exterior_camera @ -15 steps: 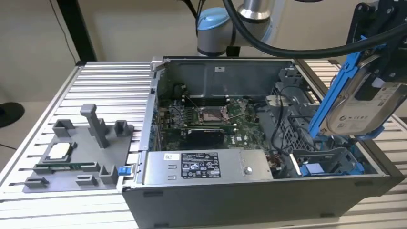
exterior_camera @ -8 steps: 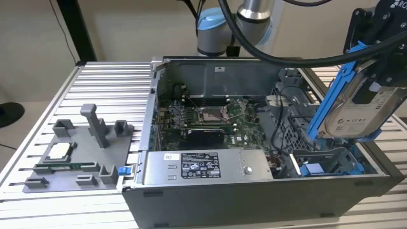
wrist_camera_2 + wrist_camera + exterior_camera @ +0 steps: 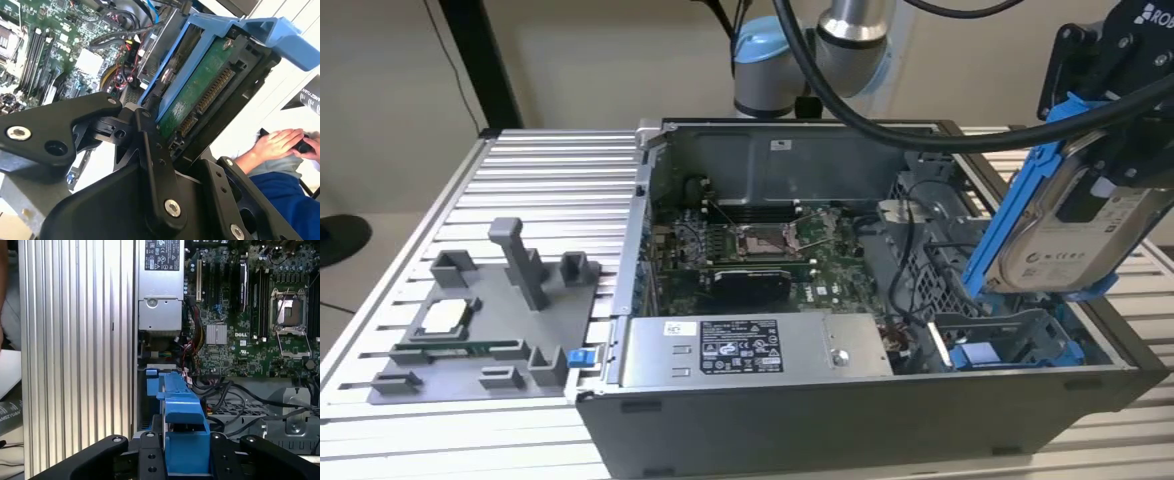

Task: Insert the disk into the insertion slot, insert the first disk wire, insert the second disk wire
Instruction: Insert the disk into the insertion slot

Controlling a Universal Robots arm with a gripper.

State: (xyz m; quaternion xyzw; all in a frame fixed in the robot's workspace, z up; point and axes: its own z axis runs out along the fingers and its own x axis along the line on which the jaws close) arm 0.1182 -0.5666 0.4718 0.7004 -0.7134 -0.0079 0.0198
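one disk (image 3: pixel 1070 245) held | gripper (image 3: pixel 1117 178) clamped on its blue carrier (image 3: pixel 998 228) | disk tilted, just above insertion slot (image 3: pixel 1014 325), not yet entered | judgement: square carrier to slot's rails (image 3: pixel 974 357) first; keep it off loose cables (image 3: pixel 897 270) beside slot

Silver-grey disk (image 3: pixel 1074 250) in blue carrier (image 3: pixel 1006 215), green motherboard (image 3: pixel 230 355), black gripper (image 3: pixel 186 460)
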